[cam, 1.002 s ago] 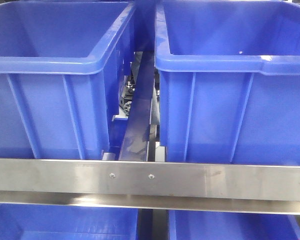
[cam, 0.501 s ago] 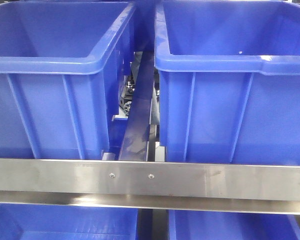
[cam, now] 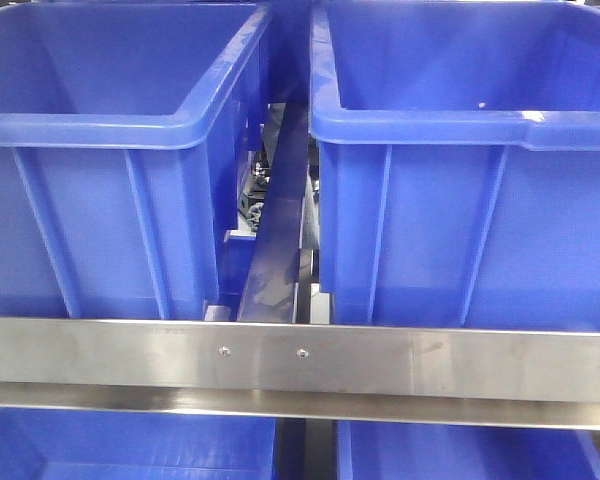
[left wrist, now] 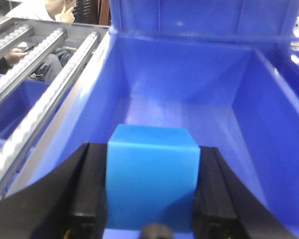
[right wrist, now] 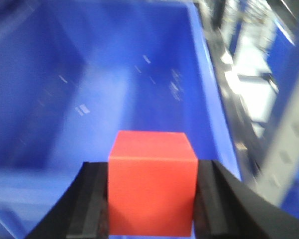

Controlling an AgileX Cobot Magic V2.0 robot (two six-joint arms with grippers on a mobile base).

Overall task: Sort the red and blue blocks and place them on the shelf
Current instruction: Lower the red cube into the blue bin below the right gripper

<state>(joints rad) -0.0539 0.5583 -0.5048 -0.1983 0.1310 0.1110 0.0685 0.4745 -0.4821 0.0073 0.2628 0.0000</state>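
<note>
In the left wrist view my left gripper [left wrist: 152, 186] is shut on the blue block [left wrist: 152, 174], held over the inside of a large blue tub [left wrist: 269, 114]. In the right wrist view my right gripper [right wrist: 152, 191] is shut on the red block [right wrist: 152, 181], held above the near rim of another blue tub [right wrist: 204, 64]; this view is blurred. The front view shows the shelf [cam: 300, 360] as a brushed-metal rail under two blue tubs, left tub [cam: 100, 170] and right tub [cam: 470, 170]. Neither gripper nor block shows in the front view.
White roller tracks [left wrist: 45, 99] run along the left of the left tub. A seated person [left wrist: 45, 20] is beyond them. Lower blue tubs [cam: 130, 450] sit under the rail. A metal divider [cam: 280, 230] runs between the two upper tubs. Blurred rack parts [right wrist: 269, 99] lie right of the right tub.
</note>
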